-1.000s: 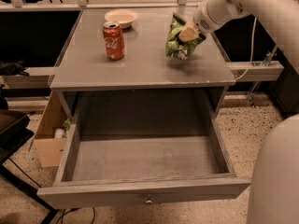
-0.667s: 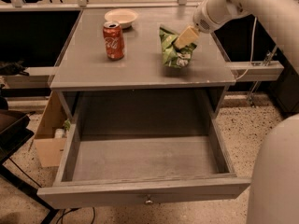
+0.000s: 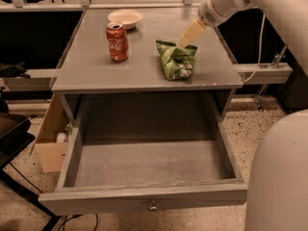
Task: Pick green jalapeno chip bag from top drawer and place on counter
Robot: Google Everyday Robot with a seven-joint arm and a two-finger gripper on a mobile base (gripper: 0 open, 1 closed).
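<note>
Moved: green jalapeno chip bag [image 3: 177, 60] has dropped left since a second ago and now sits on the counter [image 3: 91, 66] instead of hanging in the air.
Bag spot: right of the red soda can [image 3: 118, 42], well apart from it, near the counter's front edge.
Gripper: gripper [image 3: 186, 37] is just behind the bag, at its top seam; can't tell if the fingers grip the foil or have let go.
Top drawer: top drawer [image 3: 144, 198] is pulled out below the bag, nothing in it.
Other: pale bowl [image 3: 125, 18] behind the can.
Step tip: looks like release; lift straight up off the seam, don't snag the foil and tip the bag.
</note>
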